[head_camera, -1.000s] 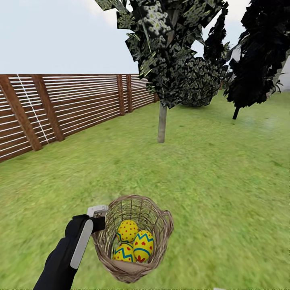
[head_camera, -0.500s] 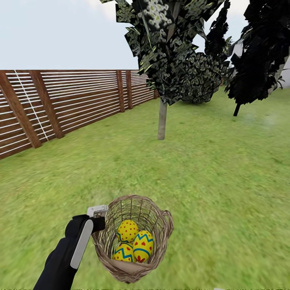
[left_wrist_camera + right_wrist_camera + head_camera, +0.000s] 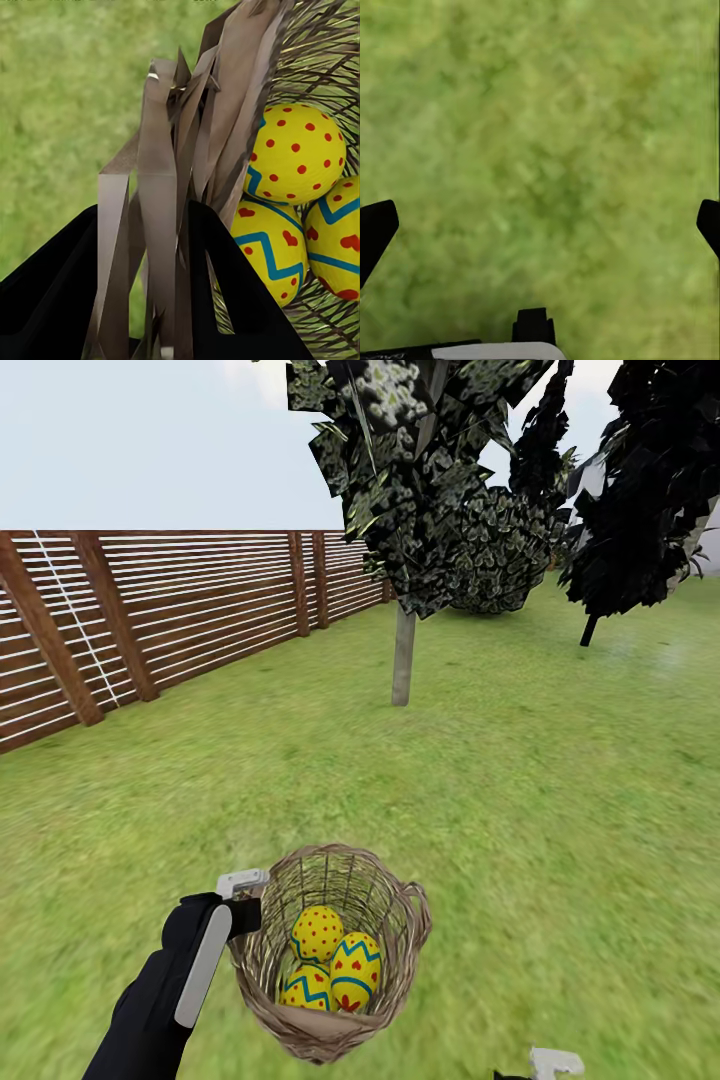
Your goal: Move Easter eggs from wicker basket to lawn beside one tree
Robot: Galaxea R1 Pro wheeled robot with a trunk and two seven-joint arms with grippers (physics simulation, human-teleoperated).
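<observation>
left gripper (image 3: 161, 300) clamped on wicker basket (image 3: 390, 950) rim, three easter eggs (image 3: 332, 960) inside; right gripper (image 3: 540, 225) fingers spread wide over lawn (image 3: 560, 810); tree (image 3: 403, 660) ahead

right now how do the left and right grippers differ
The left gripper is shut on the wicker basket rim, its black fingers pinching the weave beside the Easter eggs; the right gripper is open, its fingers spread wide over bare lawn, holding nothing. Both have black fingers.
</observation>
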